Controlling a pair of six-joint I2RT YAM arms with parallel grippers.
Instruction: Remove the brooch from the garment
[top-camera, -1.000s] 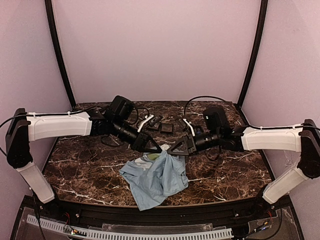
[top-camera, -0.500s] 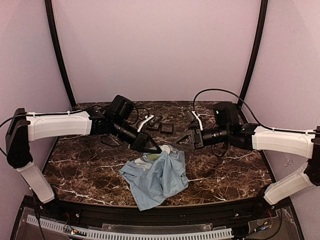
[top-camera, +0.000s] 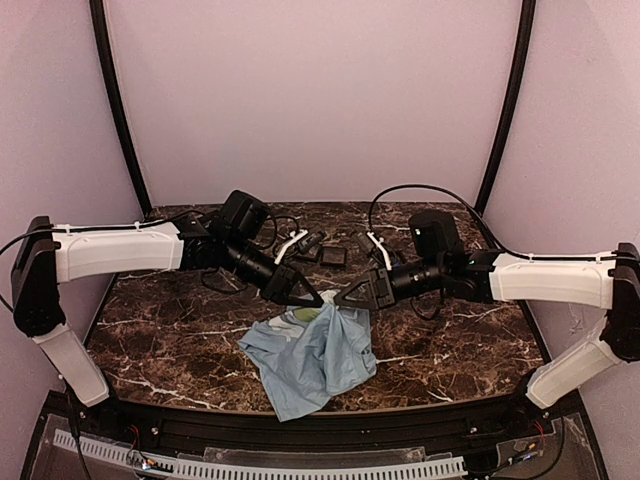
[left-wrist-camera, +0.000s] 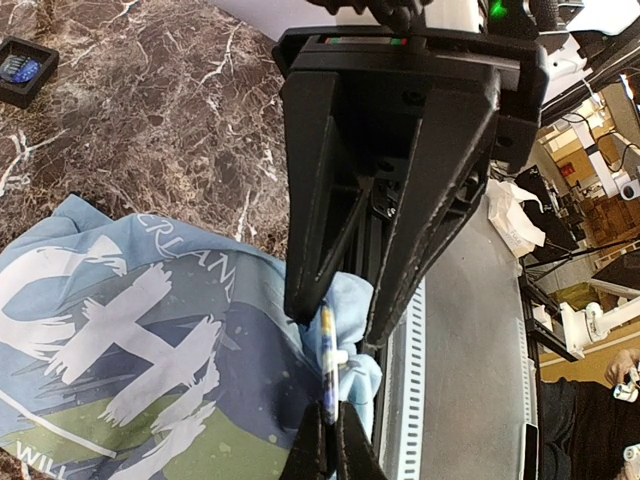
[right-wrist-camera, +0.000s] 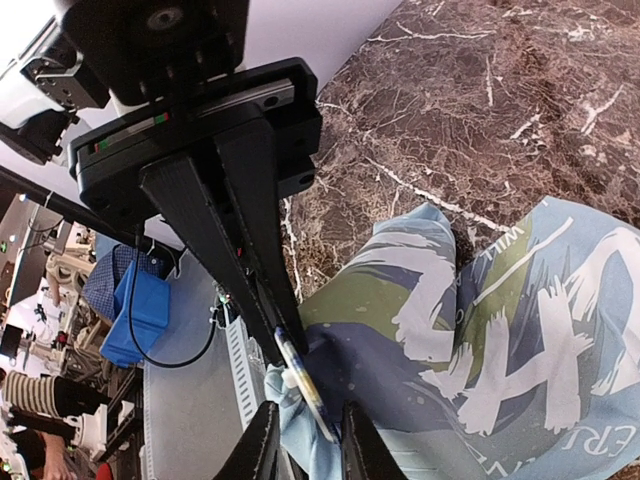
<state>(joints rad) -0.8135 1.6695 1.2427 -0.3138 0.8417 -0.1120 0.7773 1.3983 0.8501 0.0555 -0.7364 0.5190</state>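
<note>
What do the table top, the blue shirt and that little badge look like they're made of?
The table top looks like dark brown marble or a marble-look laminate: white veins, slight sheen. The shirt is soft matte cloth, crumpled into folds, with a printed design. The badge, seen edge-on, is thin and rigid, perhaps metal or plastic; unclear.
</note>
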